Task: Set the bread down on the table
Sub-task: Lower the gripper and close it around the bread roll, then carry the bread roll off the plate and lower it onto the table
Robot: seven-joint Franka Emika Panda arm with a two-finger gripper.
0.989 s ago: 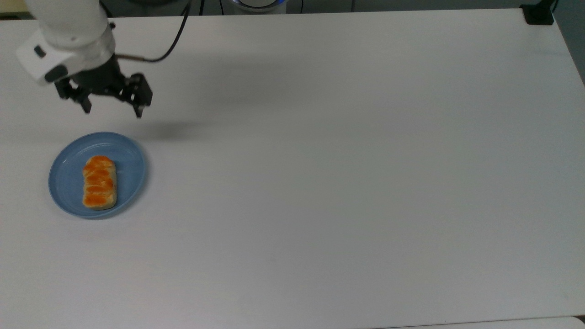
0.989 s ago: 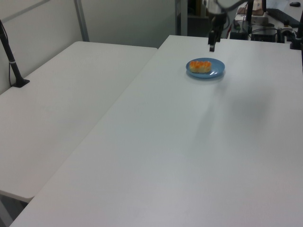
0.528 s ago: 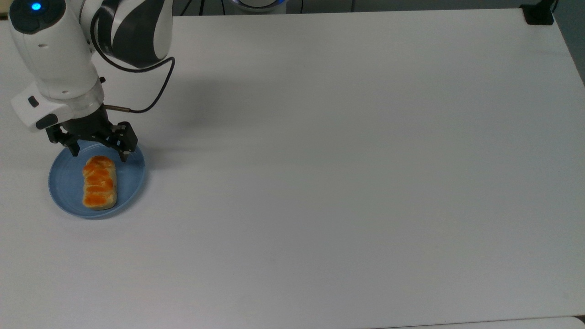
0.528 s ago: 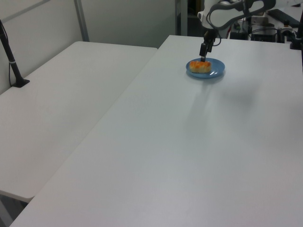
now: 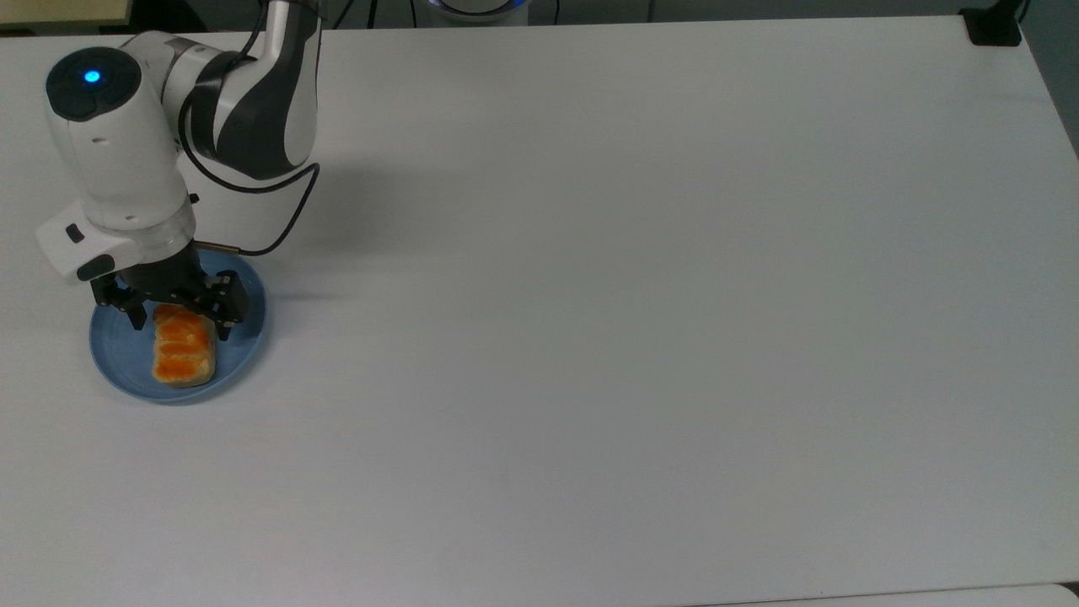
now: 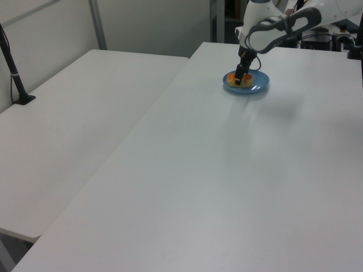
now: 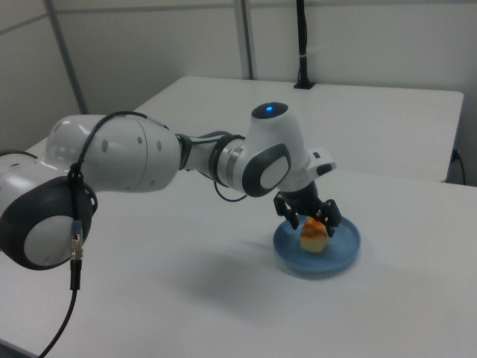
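Note:
The bread (image 5: 183,352), a small bun with a glossy orange segmented top, lies on the round blue plate (image 5: 246,333) at the top view's left. My gripper (image 5: 179,326) is low over the bun's far end and open, one finger on each side of it. In the right view the gripper (image 7: 311,224) straddles the bread (image 7: 314,235) above the plate (image 7: 339,253). In the left view the gripper (image 6: 239,79) stands over the plate (image 6: 256,86) and partly hides the bread (image 6: 233,85). The white table (image 5: 607,337) stretches wide around the plate.
The arm (image 5: 244,101) reaches in from the top view's upper left, with a black cable looping beside the wrist. A black mount (image 5: 993,25) sits at the top view's far right corner. A second white table (image 6: 74,124) adjoins on the left view's left.
The gripper came down from above the table beyond the plate and moved over the plate; its open fingers now flank the bun's far end. The bread and plate have not moved.

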